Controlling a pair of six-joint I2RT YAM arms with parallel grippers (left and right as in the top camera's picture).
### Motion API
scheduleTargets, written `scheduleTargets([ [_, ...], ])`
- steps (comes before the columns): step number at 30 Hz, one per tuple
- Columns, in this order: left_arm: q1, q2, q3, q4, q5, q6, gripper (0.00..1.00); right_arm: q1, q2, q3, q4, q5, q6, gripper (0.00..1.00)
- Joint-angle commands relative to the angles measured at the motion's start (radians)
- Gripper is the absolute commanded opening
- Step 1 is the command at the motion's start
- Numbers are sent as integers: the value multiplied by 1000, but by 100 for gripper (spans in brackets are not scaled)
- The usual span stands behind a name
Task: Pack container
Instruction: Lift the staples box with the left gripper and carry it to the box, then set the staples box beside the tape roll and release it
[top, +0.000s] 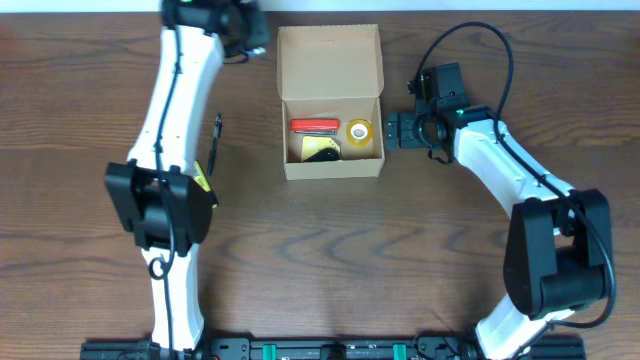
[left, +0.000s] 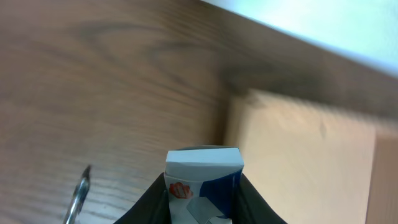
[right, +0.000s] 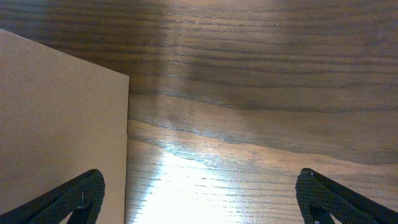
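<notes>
A little white and blue carton (left: 203, 168) sits pinched in my left tool (left: 202, 190), by the far edge of the tabletop (top: 330, 260). My right tool (right: 199, 196) is wide open, holding nothing, beside the container (top: 335, 167) at the far middle. I think it's light, bendy cardboard; hold its side walls. The near side has room.

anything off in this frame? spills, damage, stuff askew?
Nothing spilled or damaged. The cardboard box sits square, lid open, tape roll and a red item inside. Two strays: a pen and a yellow item lie loose on the table left of the box. The left gripper has its jaws shut on a white-and-blue carton.
</notes>
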Motion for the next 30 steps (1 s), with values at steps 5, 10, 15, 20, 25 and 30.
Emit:
scheduleTargets([
  [5,-145,1,22,-50,93,523,26,-5,0,1,-1,-3,10,99],
  [10,-188,1,22,-110,193,676,16,-5,0,1,-1,-3,10,99],
  [15,-244,1,22,-188,195,842,15,-5,0,1,-1,-3,10,99],
  [20,-291,20,15,-200,202,993,22,-5,0,1,-1,-3,10,99],
  [25,-301,99,15,-172,207,1102,24,-6,0,1,-1,-3,10,99],
  [30,-301,169,15,-118,266,1208,15,-5,0,1,-1,-3,10,99],
])
